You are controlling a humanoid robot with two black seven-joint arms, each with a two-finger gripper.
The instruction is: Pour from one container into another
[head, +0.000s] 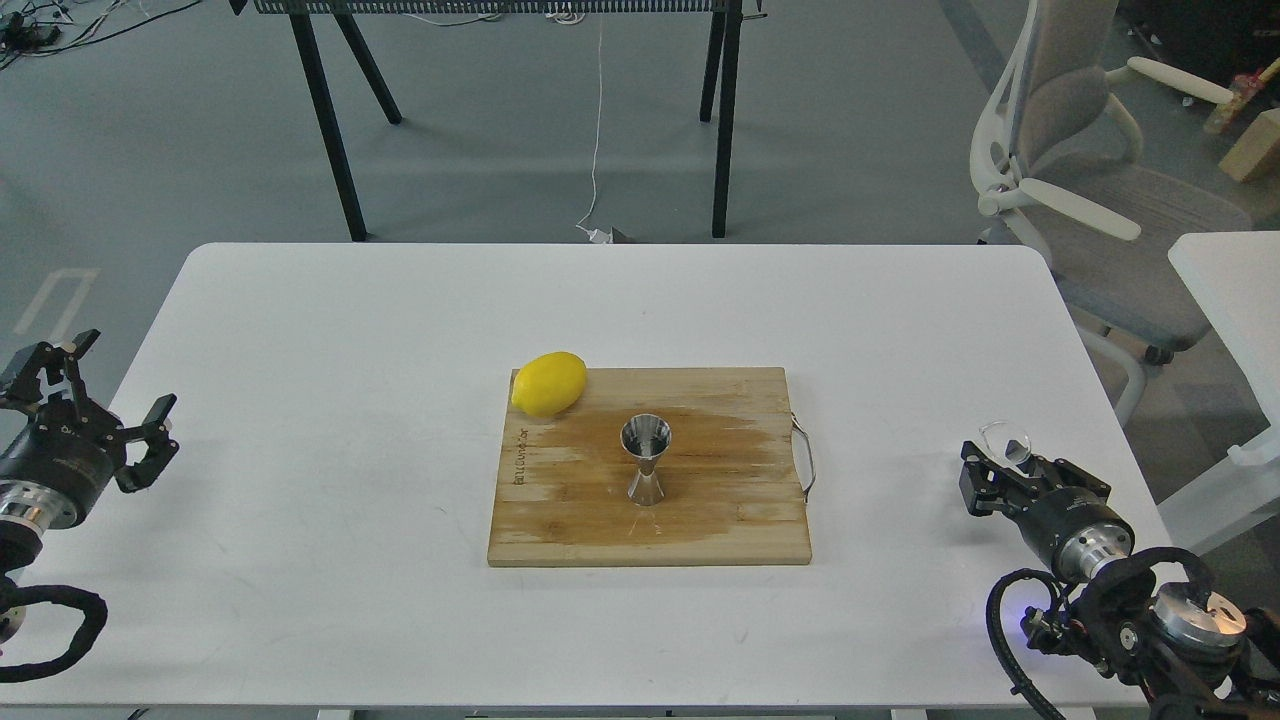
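Right hand [1003, 462] at near right of bench [300, 600], just inside its right edge; fingers closed on small clear glass cup [1005, 441], cup held upright above the fingers, rim showing, contents not discernible. Well apart from the cutting board.

Left hand [105, 400] at near left edge of bench, fingers spread wide, nothing between them.

Wooden cutting board [720, 520] at bench centre, metal handle [806, 457] on its right edge, darker stained patch across the upper middle, small lettering along its left edge, not legible.

Steel hourglass jigger [646, 459] upright on the board, roughly centre, open cone facing up; whether it holds anything cannot be told. Apart from both hands.

Lemon [549, 383] at far-left corner of board, overhanging the corner slightly, left and far of the jigger, not touching it.

Beyond far edge of bench: grey floor, black legs of another table [330, 130], white cable [598, 120] trailing down to the floor. Office chair [1090, 180] at far right, second white bench corner [1230, 290] beside it.
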